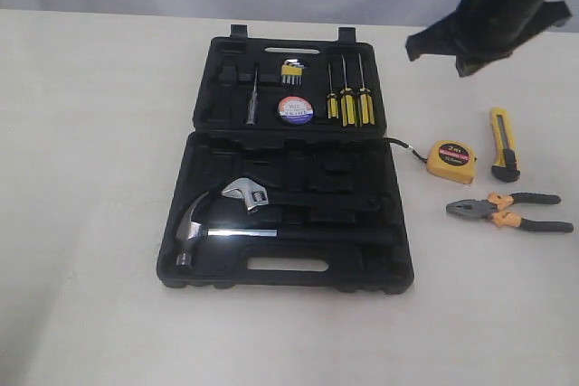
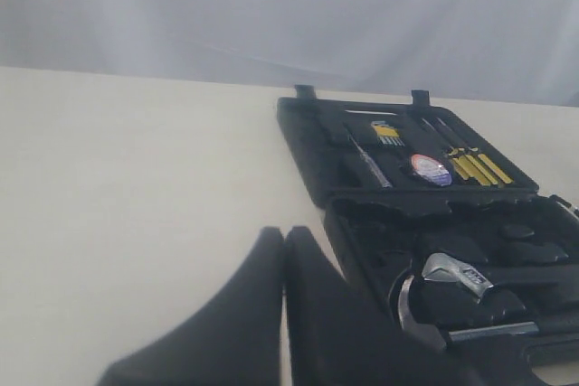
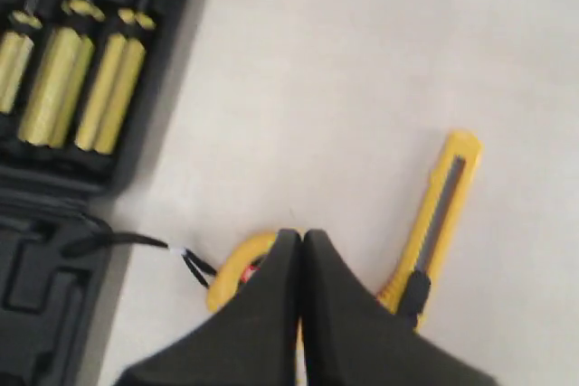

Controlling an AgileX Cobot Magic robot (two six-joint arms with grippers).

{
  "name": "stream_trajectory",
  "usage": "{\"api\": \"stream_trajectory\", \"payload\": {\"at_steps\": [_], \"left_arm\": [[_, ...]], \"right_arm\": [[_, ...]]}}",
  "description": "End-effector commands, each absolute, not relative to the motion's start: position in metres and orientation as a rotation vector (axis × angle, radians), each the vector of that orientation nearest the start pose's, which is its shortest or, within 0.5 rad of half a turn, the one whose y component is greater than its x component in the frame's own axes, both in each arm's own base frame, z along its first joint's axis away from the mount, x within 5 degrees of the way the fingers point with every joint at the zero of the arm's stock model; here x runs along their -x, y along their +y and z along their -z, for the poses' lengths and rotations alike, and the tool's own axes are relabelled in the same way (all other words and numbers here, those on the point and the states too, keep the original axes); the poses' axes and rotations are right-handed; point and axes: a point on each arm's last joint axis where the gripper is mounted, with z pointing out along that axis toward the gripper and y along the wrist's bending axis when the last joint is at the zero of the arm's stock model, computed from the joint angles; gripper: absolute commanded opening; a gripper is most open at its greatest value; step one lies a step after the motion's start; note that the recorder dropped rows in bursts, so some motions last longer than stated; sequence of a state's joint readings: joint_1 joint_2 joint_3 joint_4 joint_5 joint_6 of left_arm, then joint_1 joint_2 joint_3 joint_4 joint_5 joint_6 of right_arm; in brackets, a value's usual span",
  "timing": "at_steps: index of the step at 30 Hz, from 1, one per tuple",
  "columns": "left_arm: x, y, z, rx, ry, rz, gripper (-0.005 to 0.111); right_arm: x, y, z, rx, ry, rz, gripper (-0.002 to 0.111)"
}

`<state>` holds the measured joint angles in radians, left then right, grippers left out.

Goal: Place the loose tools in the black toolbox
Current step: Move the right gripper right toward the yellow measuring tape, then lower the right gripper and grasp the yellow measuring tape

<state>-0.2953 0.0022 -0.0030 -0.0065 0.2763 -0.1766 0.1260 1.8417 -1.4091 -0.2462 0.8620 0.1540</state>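
Yellow tape measure (image 1: pixel 450 161), knife (image 1: pixel 503 144) and pliers (image 1: pixel 507 211) lie beside the toolbox (image 1: pixel 289 287); tape roll (image 1: pixel 295 110) is inside. Left gripper (image 2: pixel 284 232) and right gripper (image 3: pixel 300 237) are pinched shut, empty. Next the right one should open above the tape measure.

The right arm (image 1: pixel 507 2) is a matte black, angular body of hard-edged plates and brackets, with a small patch of grey metal at its upper end. The right end effector (image 3: pixel 300 234) shows as two smooth black wedge-shaped fingers (image 3: pixel 258 323), broad at the base and tapering to rounded tips, without markings. The left end effector (image 2: pixel 284 232) has the same plain black tapered fingers (image 2: pixel 231 323), slightly blurred, with a thin pale seam between them.
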Motion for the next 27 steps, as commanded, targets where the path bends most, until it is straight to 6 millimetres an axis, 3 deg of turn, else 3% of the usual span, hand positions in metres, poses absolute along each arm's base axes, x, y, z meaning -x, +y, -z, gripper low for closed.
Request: {"api": "stream_trajectory", "payload": {"at_steps": [1,5,8,13,22,27], "left_arm": [[-0.052,-0.016,-0.189,-0.109,1.766,0.348,0.000],[-0.052,-0.016,-0.189,-0.109,1.766,0.348,0.000],[-0.052,-0.016,-0.189,-0.109,1.766,0.348,0.000],[-0.052,-0.016,-0.189,-0.109,1.766,0.348,0.000],[-0.052,-0.016,-0.189,-0.109,1.766,0.348,0.000],[-0.052,-0.016,-0.189,-0.109,1.766,0.348,0.000]], "right_arm": [[-0.374,0.012,-0.220,0.080,2.870,0.118,0.011],[-0.366,0.008,-0.199,0.080,2.879,0.086,0.048],[-0.364,0.009,-0.191,0.049,2.856,0.061,0.068],[-0.366,0.009,-0.175,-0.036,2.881,0.049,0.071],[-0.377,0.010,-0.125,-0.136,2.934,0.037,0.071],[-0.381,0.010,-0.114,-0.157,2.919,0.029,0.071]]}}
